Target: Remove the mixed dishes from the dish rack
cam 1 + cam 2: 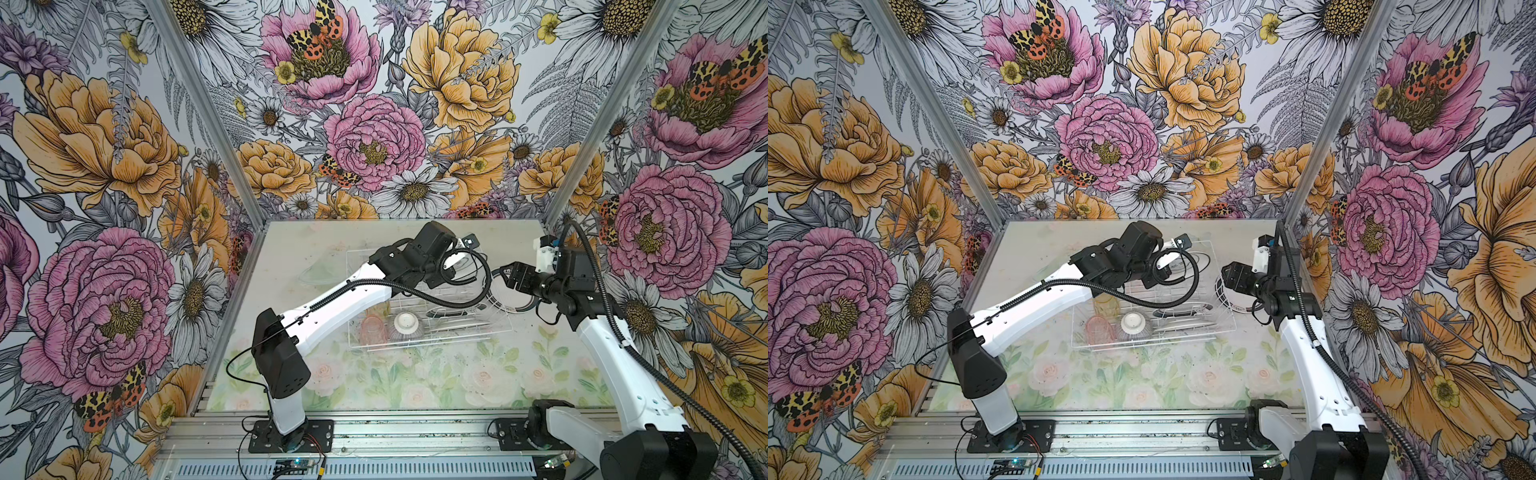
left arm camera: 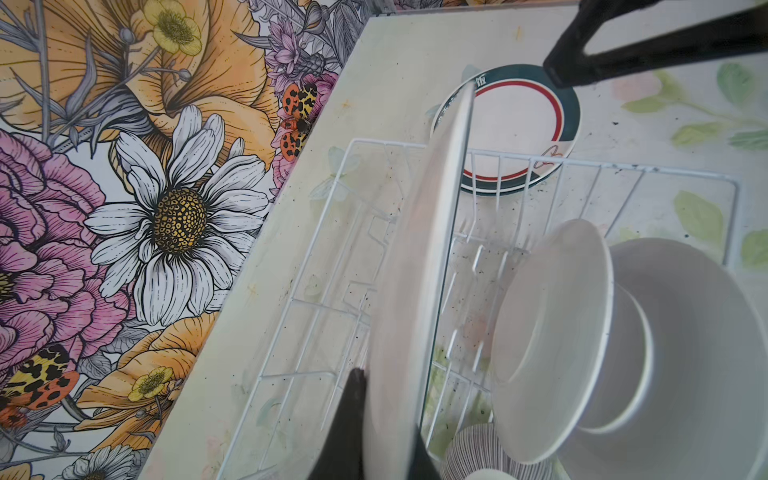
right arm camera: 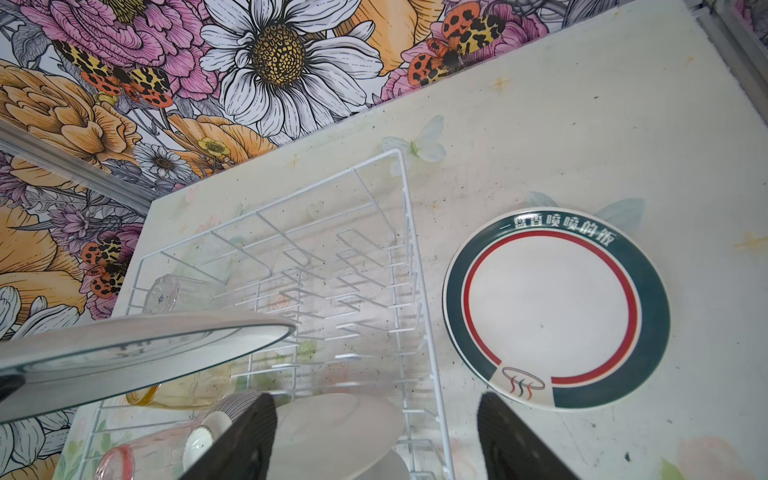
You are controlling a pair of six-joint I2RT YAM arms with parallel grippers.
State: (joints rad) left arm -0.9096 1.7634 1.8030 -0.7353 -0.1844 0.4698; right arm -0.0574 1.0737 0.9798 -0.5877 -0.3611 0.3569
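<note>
Walls (image 1: pixel 104 166): wallpaper on three sides, big pink and orange blooms, daisies and spotted moths, closing in the whole cell.
Table (image 1: pixel 415 382): pale top printed with faded roses and leaves, washed out toward the far end and peppered with dark flecks.
Rail (image 1: pixel 415 436): an aluminium rail along the near edge, with both arm bases bolted to it.
Dish rack (image 3: pixel 291 257): white wire, set on the far half of the table, its far end bare down to the prongs.
White plate (image 2: pixel 415 270): held on edge above the rack, pinched at its rim.
Green-rimmed plate (image 3: pixel 552 307): flat on the table just right of the rack, with a red inner ring and white lettering.
Racked plates (image 2: pixel 552 340): two white ones leaning in the slots, backs showing.
Left gripper (image 2: pixel 388 407): clamped tight on the white plate's rim.
Right gripper (image 3: pixel 376 399): jaws wide apart and holding nothing, over the rack's right edge.
Striped bowl (image 1: pixel 406 326): upside down in the rack's near end, white foot up.
Pink tumbler (image 1: pixel 373 328): upside down beside the bowl.
Amber tumbler (image 1: pixel 1106 305): just behind the pink one.
Clear tumbler (image 3: pixel 162 293): at the rack's far left corner; inside the wire or just outside, I can't tell.
</note>
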